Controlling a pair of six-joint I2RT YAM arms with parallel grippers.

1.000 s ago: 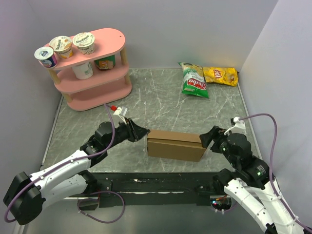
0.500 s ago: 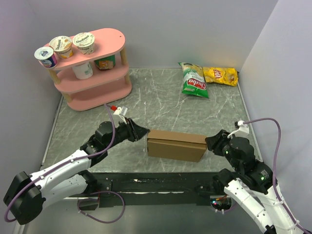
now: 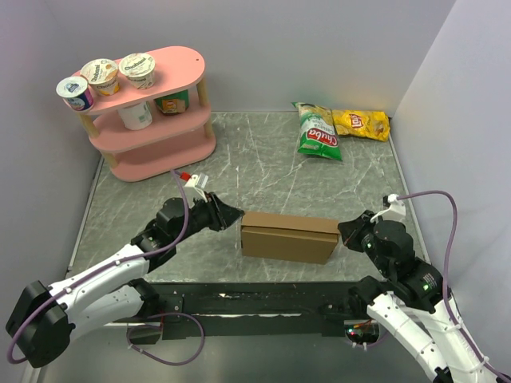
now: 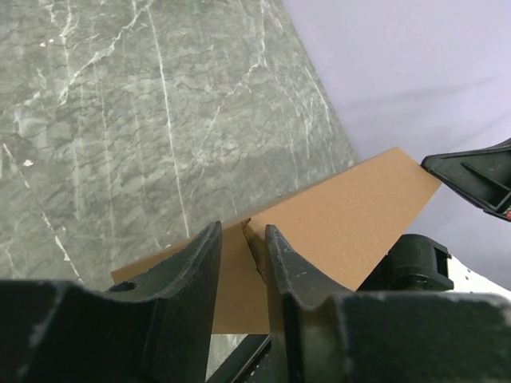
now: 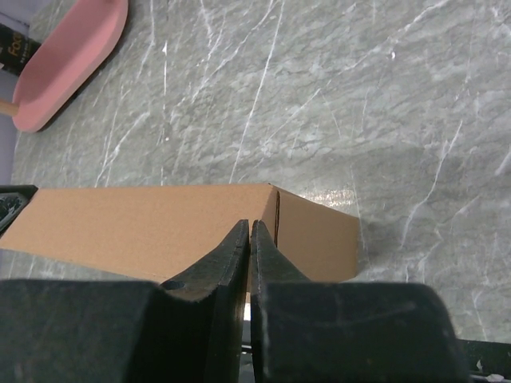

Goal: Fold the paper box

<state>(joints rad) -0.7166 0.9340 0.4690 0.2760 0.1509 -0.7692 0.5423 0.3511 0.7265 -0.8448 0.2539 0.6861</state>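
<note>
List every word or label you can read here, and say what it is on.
"Lay's": yellow chip bag.
"Chi", rest blurred: green chip bag.
"FOS", cut off at the frame edge: dark package by the pink shelf.
Labels on the cups: too small to read.
No print on the paper box.

Paper box (image 3: 287,238) front and centre: plain brown cardboard, dead matt, unprinted, smooth faces with crisp creases. Under it the counter (image 3: 263,167), a grey-green stone look with white veins, and a soft sheen catching light just beside the box. Left tool (image 4: 241,233) is matt black plastic, speckled with pale scuffs. Right tool (image 5: 249,227) is the same black, faintly grainy. Arm shells (image 3: 104,281) in glossy white plastic. At the back, green chip bag (image 3: 318,132) and yellow chip bag (image 3: 361,124), both shiny crinkled film. Pink shelf (image 3: 152,104) has a smooth satin finish and pale wood posts.
</note>
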